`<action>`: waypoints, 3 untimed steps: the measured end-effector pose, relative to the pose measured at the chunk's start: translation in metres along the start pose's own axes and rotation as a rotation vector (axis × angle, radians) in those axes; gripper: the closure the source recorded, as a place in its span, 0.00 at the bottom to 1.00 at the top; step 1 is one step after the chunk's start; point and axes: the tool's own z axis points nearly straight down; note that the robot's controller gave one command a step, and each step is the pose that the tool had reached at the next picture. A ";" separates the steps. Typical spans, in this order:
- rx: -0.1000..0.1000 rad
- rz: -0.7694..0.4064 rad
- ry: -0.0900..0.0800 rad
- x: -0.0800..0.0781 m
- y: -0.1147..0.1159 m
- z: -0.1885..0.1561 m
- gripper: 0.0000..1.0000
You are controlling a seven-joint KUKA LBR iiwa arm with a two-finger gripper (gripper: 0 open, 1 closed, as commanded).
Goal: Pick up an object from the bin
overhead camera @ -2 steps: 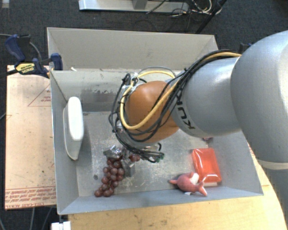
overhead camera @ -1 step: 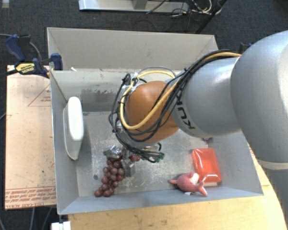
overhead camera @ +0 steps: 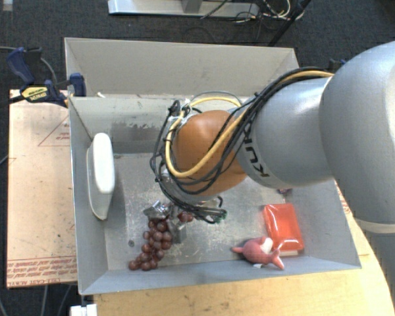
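Camera view: gripper (overhead camera: 168, 218) sits low in the bin (overhead camera: 204, 273) at about 7 o'clock, touching the top end of a bunch of dark grapes (overhead camera: 153, 247). Under the arm's orange cover (overhead camera: 204, 150) I cannot tell whether it is spread or pressed together. Judged step: positioned at the grapes, grasp not yet confirmed; next move likely calls for a firm close on the bunch's upper end and a straight lift, well apart from the white oblong (overhead camera: 101, 173) at 9 o'clock and the red block (overhead camera: 283, 228) at 4 o'clock.
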 end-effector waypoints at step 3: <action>-0.001 0.002 0.005 0.001 0.000 -0.036 1.00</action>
